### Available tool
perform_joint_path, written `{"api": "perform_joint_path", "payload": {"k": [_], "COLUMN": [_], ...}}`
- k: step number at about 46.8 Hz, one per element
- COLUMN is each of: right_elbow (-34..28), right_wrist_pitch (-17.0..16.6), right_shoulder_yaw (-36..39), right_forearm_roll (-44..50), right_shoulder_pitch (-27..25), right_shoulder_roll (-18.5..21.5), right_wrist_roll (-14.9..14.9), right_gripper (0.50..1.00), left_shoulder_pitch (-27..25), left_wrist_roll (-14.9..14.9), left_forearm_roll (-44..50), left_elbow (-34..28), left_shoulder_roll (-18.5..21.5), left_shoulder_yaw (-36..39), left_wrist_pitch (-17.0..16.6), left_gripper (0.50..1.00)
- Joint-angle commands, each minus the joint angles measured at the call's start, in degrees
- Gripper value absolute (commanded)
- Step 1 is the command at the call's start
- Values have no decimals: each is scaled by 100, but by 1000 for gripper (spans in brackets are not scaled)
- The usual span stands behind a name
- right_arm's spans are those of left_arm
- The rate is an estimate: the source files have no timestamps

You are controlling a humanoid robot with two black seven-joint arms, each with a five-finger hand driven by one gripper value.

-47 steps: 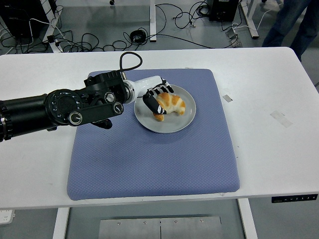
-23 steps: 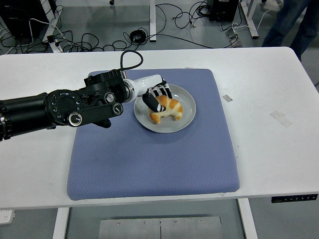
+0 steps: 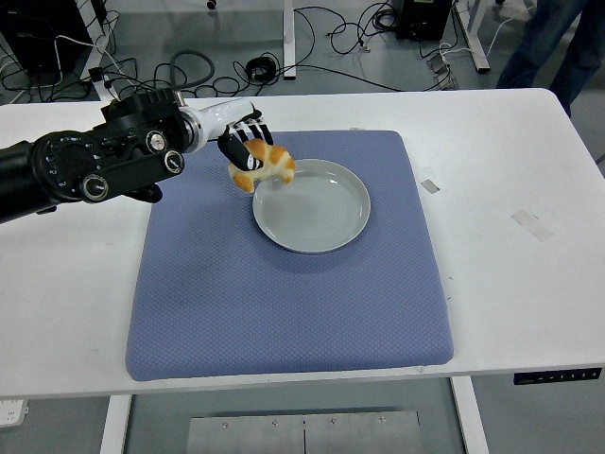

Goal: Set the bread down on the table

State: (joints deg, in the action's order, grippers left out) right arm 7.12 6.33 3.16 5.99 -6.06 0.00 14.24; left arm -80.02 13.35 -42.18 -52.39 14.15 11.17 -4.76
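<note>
Above the upper left part of the blue mat, the left hand (image 3: 244, 140) has its dark fingers (image 3: 248, 149) curled around one piece of bread (image 3: 264, 164), a golden croissant-shaped roll, and holds it in the air over the upper left rim of the plate. The bread hangs partly over the plate's dish and partly over the mat's cloth beside the rim, with its pale end pointing down and its browned end jutting right. One black arm (image 3: 85, 165) carries this hand in from the left edge, its white wrist cuff sitting just behind the fingers. One grey round plate (image 3: 312, 205) lies on the mat with nothing in it, near the mat's upper middle. One blue mat (image 3: 284, 303) covers the middle of the white tabletop (image 3: 529, 293), its corners rounded and its near edge close to the tabletop's front edge. Two small pale tape marks sit on the bare tabletop to the right of the mat, one near the mat's edge (image 3: 430, 186) and one farther right (image 3: 528, 221). Beyond the far edge, black cables (image 3: 312, 38) loop over the grey floor, and a person's legs (image 3: 548, 43) in dark trousers stand at the top right corner.
</note>
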Motion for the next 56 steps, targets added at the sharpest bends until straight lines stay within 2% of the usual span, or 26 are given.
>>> {"api": "perform_joint_path", "payload": {"k": [1, 33, 56], "right_elbow": [0, 0, 0], "right_wrist_pitch": [0, 0, 0], "right_shoulder_yaw": [0, 0, 0], "right_forearm_roll": [-1, -1, -1], "right_shoulder_pitch": [0, 0, 0], "right_shoulder_roll": [0, 0, 0], "right_wrist_roll": [0, 0, 0], "right_gripper": [1000, 1000, 1000], "left_shoulder_pitch": [4, 39, 276], "left_wrist_roll": [0, 0, -8], "left_forearm_roll": [8, 52, 52], "left_elbow": [1, 247, 502], "left_shoulder_roll": [26, 351, 290], "left_shoulder_yaw": [69, 359, 350], "left_wrist_pitch": [-8, -60, -60], "left_gripper": [500, 500, 500]}}
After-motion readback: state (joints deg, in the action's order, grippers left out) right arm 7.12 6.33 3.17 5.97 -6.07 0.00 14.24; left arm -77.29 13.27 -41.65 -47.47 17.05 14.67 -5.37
